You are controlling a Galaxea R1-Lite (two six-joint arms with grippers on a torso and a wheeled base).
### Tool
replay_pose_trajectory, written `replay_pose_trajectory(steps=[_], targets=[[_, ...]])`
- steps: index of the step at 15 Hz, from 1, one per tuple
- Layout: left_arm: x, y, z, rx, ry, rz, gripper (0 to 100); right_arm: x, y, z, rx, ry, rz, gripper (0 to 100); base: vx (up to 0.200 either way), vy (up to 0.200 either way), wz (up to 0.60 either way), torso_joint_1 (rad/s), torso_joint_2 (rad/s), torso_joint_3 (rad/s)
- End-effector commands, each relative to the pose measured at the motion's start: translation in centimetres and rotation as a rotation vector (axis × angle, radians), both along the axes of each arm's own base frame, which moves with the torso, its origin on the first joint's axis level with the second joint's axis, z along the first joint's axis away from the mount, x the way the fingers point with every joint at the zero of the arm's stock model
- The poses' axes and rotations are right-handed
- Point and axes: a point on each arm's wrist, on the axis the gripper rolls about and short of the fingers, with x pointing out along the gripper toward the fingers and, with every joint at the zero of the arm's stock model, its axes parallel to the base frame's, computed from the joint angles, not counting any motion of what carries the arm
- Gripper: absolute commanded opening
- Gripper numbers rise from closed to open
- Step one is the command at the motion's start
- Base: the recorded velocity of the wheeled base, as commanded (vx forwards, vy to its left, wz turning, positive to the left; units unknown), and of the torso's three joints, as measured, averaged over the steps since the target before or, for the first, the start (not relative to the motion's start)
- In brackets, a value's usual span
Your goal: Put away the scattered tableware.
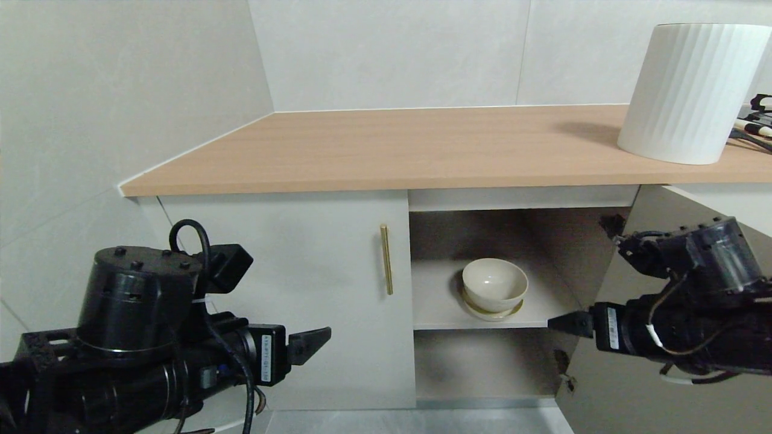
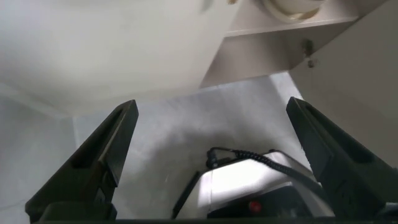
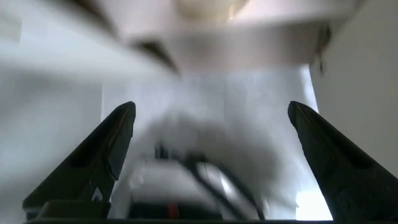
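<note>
The right hand (image 1: 567, 323) hovers with its fingers spread wide and holding nothing, its tips just beside the front edge of the pale grey cupboard shelf (image 1: 434, 301) under the light wooden counter (image 1: 392, 144). The round cream glazed bowl (image 1: 494, 283) sits upright on a shallow cream saucer (image 1: 482, 312) on that shelf. It is ahead of this hand, a little above its tips and towards the left arm's side. Being round, it has no long axis, and its mouth faces up. The left hand (image 1: 310, 342) is also wide and empty, in front of the closed grey cupboard door (image 1: 289, 271), with the bowl well apart from it on its right-arm side. The right hand is plainly the nearer. The open grey cupboard door (image 1: 603, 386) stands on its outer side, so closing it probably falls to this arm.
</note>
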Motion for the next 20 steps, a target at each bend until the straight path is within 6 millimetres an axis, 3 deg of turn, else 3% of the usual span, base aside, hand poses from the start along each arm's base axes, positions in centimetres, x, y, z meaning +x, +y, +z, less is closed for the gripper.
replay_pose_trajectory(steps=[1,7,20], targets=[[-0.2,0.3,-0.1,-0.01,0.005,-0.006,100,-3.4,-0.4,0.8,0.017,-0.033,0.058,100,0.0,0.0,0.0,0.0,0.0,0.0],[0.0,0.2,-0.3,-0.007,0.016,-0.006,100,-3.8,-0.1,0.8,0.013,-0.035,0.079,100,0.0,0.0,0.0,0.0,0.0,0.0],[-0.1,0.3,-0.3,-0.004,0.016,-0.005,100,-3.5,0.1,-0.2,-0.011,0.008,0.081,100,-0.2,0.0,0.0,0.0,0.0,0.003]])
